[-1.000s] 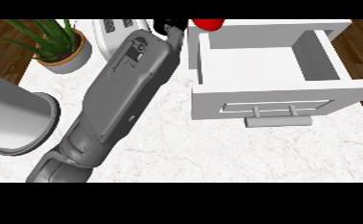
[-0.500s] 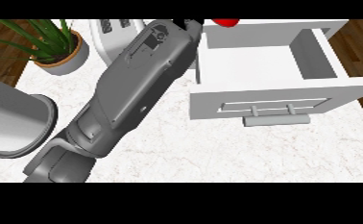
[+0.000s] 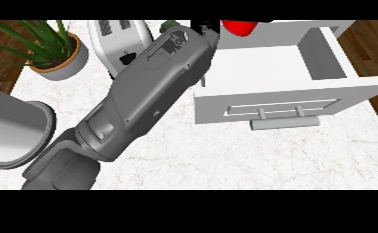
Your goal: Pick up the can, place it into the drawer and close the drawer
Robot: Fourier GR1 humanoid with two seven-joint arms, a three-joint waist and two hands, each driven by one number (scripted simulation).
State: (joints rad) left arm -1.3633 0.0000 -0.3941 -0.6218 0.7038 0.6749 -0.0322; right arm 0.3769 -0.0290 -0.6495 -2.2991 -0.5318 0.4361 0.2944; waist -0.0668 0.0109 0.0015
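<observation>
From above, one grey forearm (image 3: 140, 97) cuts across the white marble counter (image 3: 221, 157), running from the seven o'clock corner up toward twelve o'clock. Which arm it is I cannot tell for sure; it enters at the lower left. Its black hand (image 3: 205, 27) shows only as a dark sliver at the very top edge, just past the wrist, and I cannot tell whether the fingers are curled or straight. Right beside that sliver, toward one o'clock, sits a red shape, the can (image 3: 240, 27), cut off by the top edge; it appears over the back rim of the drawer, touching or very near the hand, though whether the hand is gripping it is hidden. The white drawer (image 3: 325, 57) stands pulled open at about two o'clock, its inside bare and pale, its front panel facing down the view with a grey bar handle (image 3: 284, 123) at about four o'clock. At ten o'clock a potted plant (image 3: 52, 52) with long green leaves stands in a grey pot with an orange-brown rim. Next to it, toward eleven o'clock, a white toaster (image 3: 118, 42) is partly covered by the forearm. At the eight o'clock edge a grey round pot (image 3: 22, 132) is half out of view.
</observation>
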